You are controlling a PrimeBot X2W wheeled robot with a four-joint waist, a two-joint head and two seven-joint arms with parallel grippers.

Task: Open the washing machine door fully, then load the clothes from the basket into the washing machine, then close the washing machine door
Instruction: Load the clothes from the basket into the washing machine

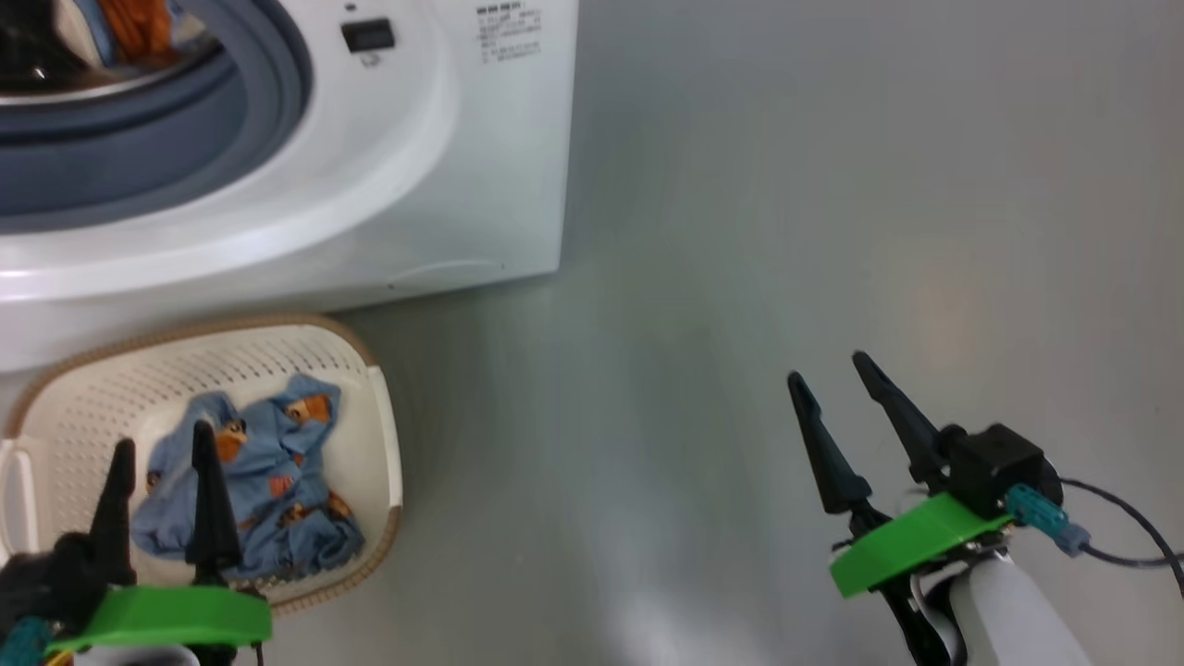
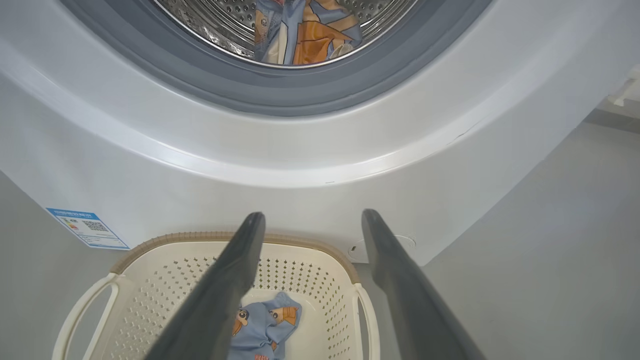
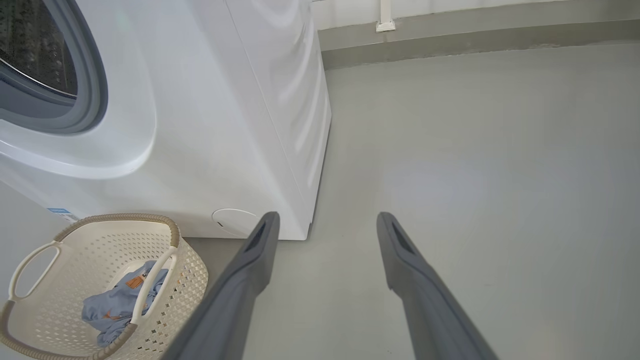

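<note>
Upper middle of the head view: a block of black print sits on the white front of the washing machine — several short lines, too small and blurred to read. In the left wrist view, lower left, a blue label low on the machine carries a square code and tiny lines — nothing legible there either.

You are looking at a smooth grey floor; the white washing machine stands on it; the basket sits just before the machine's front; whether they touch, you cannot tell.
</note>
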